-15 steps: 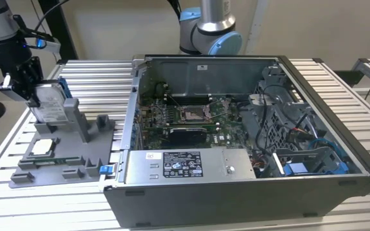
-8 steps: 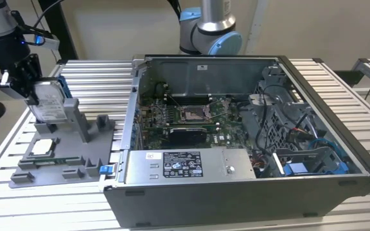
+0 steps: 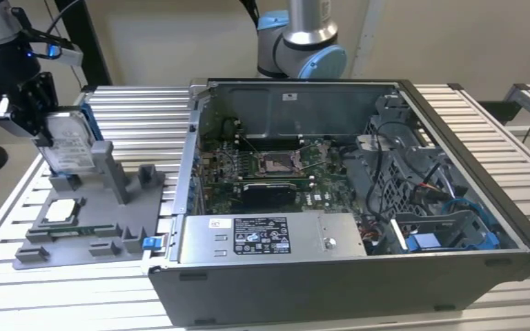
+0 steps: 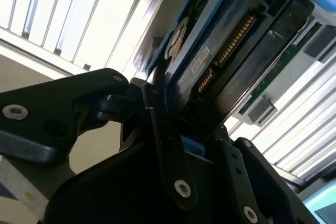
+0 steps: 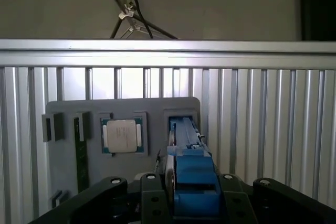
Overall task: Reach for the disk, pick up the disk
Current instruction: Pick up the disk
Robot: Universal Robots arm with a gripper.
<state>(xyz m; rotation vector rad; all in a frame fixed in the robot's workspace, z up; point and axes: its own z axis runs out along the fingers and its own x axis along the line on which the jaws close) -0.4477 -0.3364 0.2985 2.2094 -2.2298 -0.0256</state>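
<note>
While the open computer case (image 3: pixel 357 207) sat at three o'clock in the exterior view, the grey fixture (image 3: pixel 99 233) at nine o'clock stood the disk (image 3: pixel 70 145) on edge, apparently exposing both faces to the gripper (image 5: pixel 189 184), which was clamped on it.

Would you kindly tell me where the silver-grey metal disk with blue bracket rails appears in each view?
Exterior view: disk upright at its far left.
Second wrist view: disk mid-picture, connectors showing.
First wrist view: blue-railed edge beside the square silver chip.
Shared landmark: ribbed aluminium table.
</note>
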